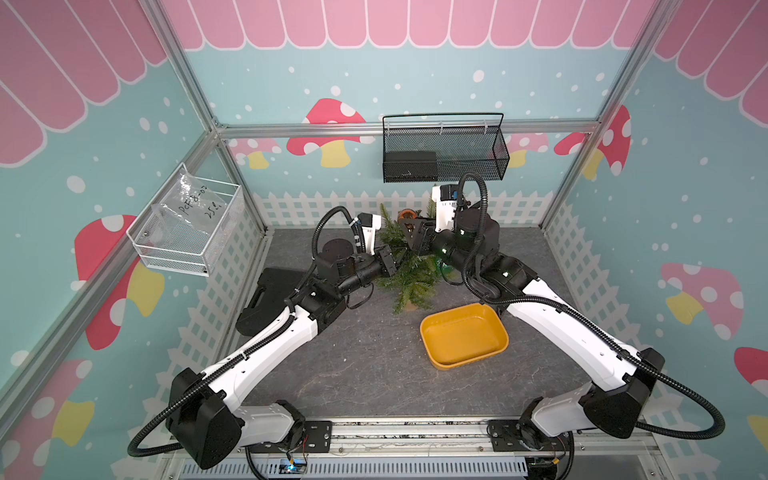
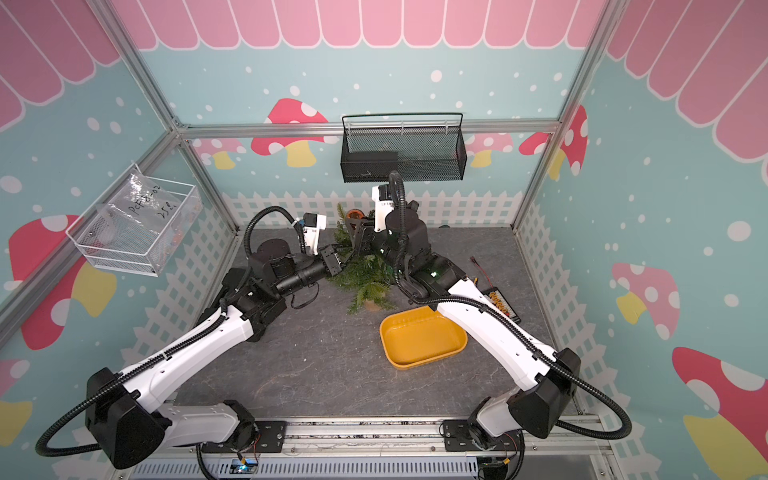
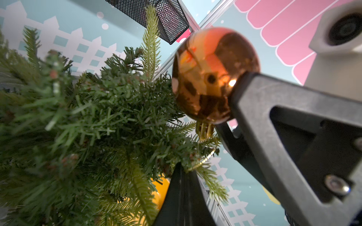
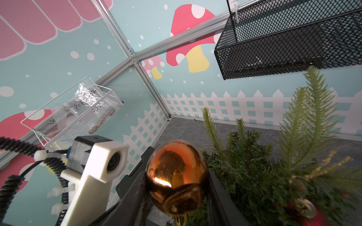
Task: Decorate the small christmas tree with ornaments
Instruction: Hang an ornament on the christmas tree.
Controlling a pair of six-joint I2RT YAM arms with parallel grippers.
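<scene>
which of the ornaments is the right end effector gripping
The shiny copper-orange bauble, pinched in the right end effector beside the small christmas tree. The dark red bauble is not held: it sits among the tree's branches.

I see my left arm (image 1: 262,353) and right arm (image 1: 569,345) in white shells with black joints, ribbed black conduit (image 4: 11,145), a white wrist-camera housing (image 4: 98,156), and a silver screw (image 3: 337,185) on the grey right gripper (image 3: 228,101).

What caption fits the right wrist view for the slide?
Right tool holds the copper ornament beside the small christmas tree; a red ornament sits among its branches.
</scene>
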